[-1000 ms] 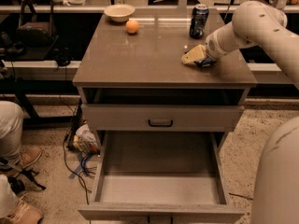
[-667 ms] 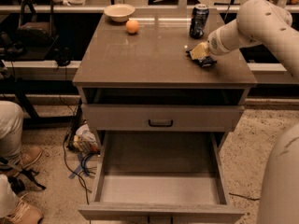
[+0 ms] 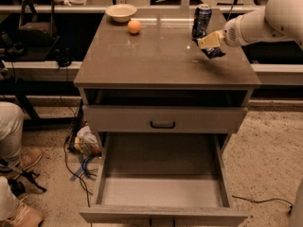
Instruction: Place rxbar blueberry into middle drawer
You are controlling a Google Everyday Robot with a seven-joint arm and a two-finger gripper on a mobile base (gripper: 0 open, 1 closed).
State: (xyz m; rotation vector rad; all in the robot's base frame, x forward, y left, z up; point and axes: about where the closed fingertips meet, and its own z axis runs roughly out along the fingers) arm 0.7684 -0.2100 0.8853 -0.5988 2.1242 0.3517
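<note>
My gripper [image 3: 209, 42] is over the right rear part of the cabinet top, at the end of the white arm that comes in from the right. It is shut on the rxbar blueberry [image 3: 214, 53], a small dark blue bar that hangs tilted just below the pale fingers, lifted a little off the tabletop. The middle drawer [image 3: 161, 191] stands pulled out at the bottom front of the cabinet, with a bare pale grey floor and low side walls. It lies well below and in front of the gripper.
A dark blue drink can [image 3: 201, 21] stands just behind and to the left of the gripper. An orange [image 3: 134, 27] and a pale bowl [image 3: 121, 12] sit at the back left. The upper drawer front [image 3: 163, 119] with a black handle is shut. A person's legs [image 3: 10, 126] and floor cables [image 3: 80, 161] are on the left.
The gripper has risen off the tabletop with the blue bar in it and shifted slightly to the right.
</note>
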